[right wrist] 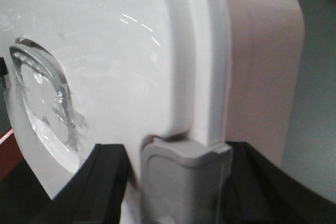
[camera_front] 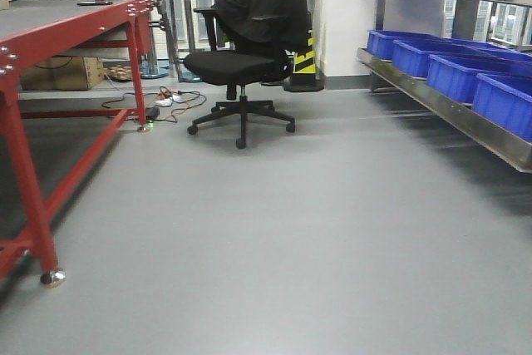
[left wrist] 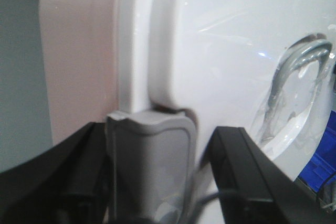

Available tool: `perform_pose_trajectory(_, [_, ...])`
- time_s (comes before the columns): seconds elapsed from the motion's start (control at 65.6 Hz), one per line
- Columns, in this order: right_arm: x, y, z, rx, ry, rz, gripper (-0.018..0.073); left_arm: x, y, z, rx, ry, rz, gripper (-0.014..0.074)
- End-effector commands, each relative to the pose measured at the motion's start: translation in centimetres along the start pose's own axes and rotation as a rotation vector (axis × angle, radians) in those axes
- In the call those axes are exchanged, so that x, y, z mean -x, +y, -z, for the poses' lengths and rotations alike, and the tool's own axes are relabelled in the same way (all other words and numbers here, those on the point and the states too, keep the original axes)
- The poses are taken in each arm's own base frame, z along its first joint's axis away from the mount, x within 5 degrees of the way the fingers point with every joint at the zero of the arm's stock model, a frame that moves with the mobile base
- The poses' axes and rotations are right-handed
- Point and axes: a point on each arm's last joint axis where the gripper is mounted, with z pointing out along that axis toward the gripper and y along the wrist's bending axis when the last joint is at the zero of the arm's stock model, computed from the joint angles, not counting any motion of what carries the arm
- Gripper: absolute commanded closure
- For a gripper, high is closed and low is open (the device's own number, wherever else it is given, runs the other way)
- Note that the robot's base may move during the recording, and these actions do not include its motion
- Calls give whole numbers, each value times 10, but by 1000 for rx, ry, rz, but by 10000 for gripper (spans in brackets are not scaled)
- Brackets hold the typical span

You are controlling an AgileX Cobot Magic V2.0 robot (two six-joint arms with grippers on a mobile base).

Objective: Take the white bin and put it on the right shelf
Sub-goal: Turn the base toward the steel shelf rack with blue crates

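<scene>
The large pale pinkish-white plastic tub with a glossy white lid, the white bin [left wrist: 210,51], is held in the air between both tools. It is not on the shiny stainless steel rack, the right shelf [camera_front: 449,110]; its underside edges the top of the front view, up and left of that shelf. The left tool [left wrist: 157,132] is clamped on a grey latch [left wrist: 149,166] at one end of the bin, with black fingers [left wrist: 79,171] on either side. The right tool [right wrist: 176,148] is clamped on a second grey latch [right wrist: 184,182] at the other end. Blue plastic bins [camera_front: 453,76] sit on the shelf. A red-framed counter [camera_front: 50,35] stands well left of the shelf, with a black office chair [camera_front: 237,64] between them, farther back.
</scene>
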Motion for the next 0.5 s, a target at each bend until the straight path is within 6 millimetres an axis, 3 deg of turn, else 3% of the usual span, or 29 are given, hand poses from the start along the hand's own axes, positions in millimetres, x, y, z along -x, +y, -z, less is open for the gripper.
perform_pose_trajectory(0.0, [13,30,8,225,-89,-56,167,11,-39,10,-276,-65,6,367])
perform_pose_trajectory(0.488, [13,30,8,226,-88,-56,167,11,-39,10,-276,-65,6,367])
